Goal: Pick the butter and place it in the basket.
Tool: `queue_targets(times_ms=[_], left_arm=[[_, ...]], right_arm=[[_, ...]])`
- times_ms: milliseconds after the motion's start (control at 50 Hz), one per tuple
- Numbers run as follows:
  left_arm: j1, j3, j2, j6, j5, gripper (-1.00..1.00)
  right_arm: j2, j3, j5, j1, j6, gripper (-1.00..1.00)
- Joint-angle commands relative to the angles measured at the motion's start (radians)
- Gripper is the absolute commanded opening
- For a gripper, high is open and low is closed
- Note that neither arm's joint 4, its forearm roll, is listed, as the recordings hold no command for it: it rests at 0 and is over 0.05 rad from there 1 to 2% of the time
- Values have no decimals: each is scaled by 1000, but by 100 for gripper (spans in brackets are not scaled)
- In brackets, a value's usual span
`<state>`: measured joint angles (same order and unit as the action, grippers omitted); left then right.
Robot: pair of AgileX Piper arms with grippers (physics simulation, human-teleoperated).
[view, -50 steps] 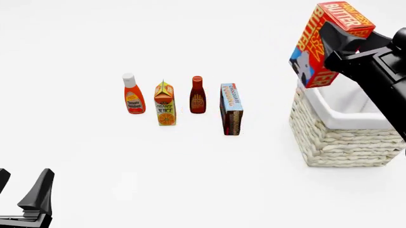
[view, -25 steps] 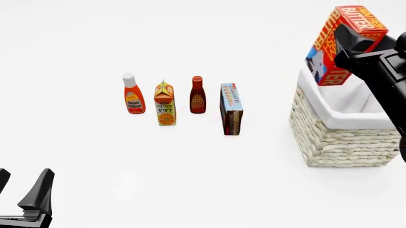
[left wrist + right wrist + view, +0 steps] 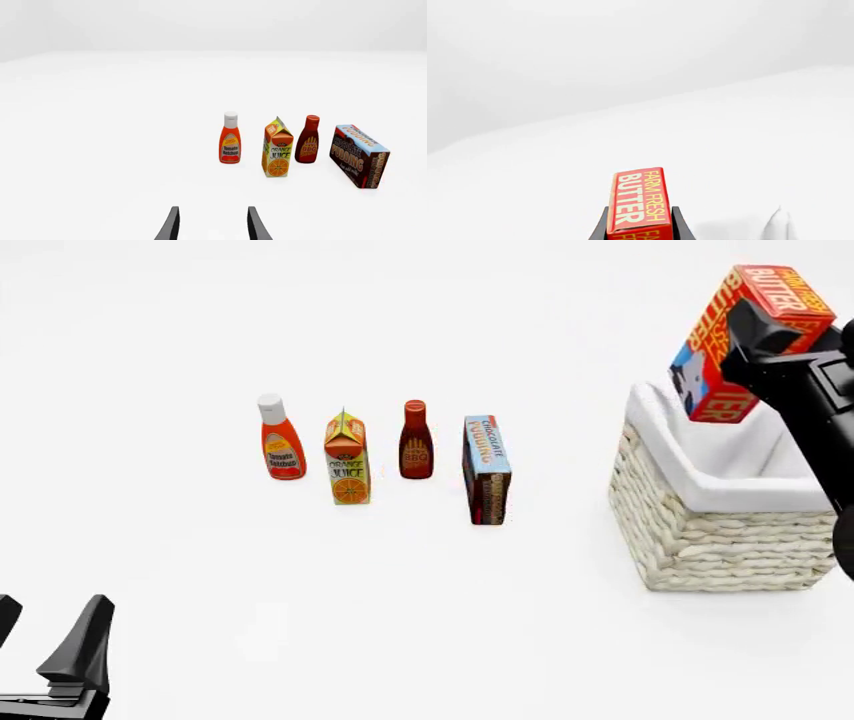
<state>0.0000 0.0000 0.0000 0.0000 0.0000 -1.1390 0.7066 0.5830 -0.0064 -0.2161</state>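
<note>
Your right gripper (image 3: 763, 332) is clamped on the butter (image 3: 731, 340). You hold the butter tilted, up in the air over the basket's (image 3: 721, 530) back left edge. The basket sits on the worktop (image 3: 400, 620) at the right. Your left gripper (image 3: 212, 225) has its fingers apart and holds nothing. It is low at the near left, with lots of bare worktop around it.
</note>
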Motion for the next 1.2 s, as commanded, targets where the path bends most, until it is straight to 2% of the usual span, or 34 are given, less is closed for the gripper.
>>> queue_targets(times_ms=[20,460,1200], left_arm=[[0,0,0,0,0,100],[0,0,0,0,0,100],[0,0,0,0,0,100]], right_arm=[[-22,16,33,-43,-29,-100],[-96,9,87,-114,-21,-100],[-195,16,145,-178,-8,-100]])
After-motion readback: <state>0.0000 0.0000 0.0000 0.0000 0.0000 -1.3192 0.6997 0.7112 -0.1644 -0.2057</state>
